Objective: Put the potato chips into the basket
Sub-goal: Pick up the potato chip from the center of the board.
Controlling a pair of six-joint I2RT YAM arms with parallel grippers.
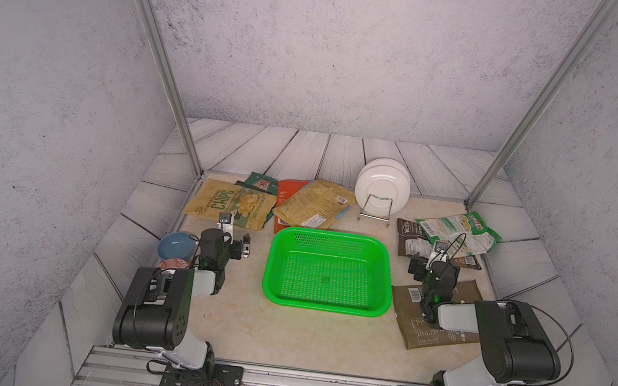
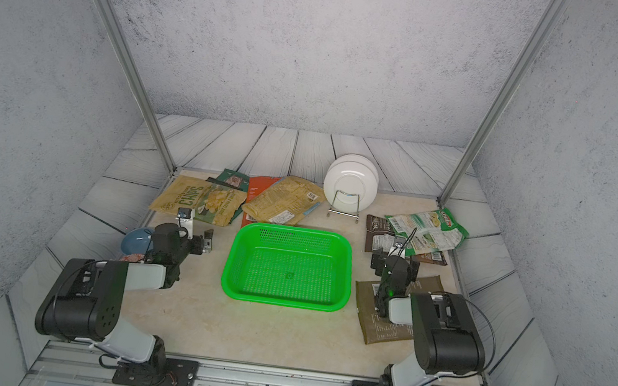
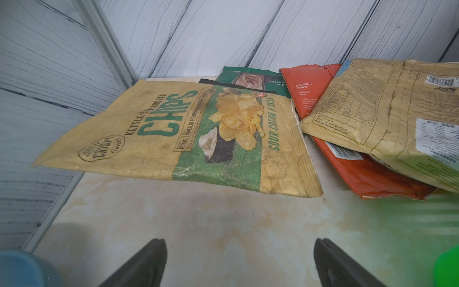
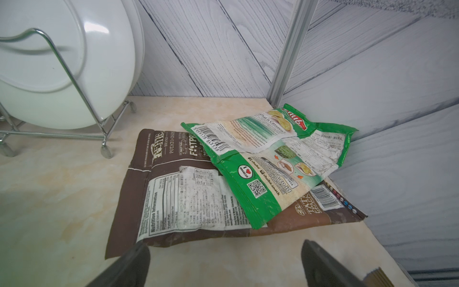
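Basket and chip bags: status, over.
Left end effector open, before yellow CHIPS bag. Right end effector open, before brown bag, green-white bag atop it. Basket empty.

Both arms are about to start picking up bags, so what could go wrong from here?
The green-white bag lies across the brown bag, so lifting the lower one may drag both. The white plates stand in a wire rack beside the barcode-up mustard bag; a careless reach there might tip them.
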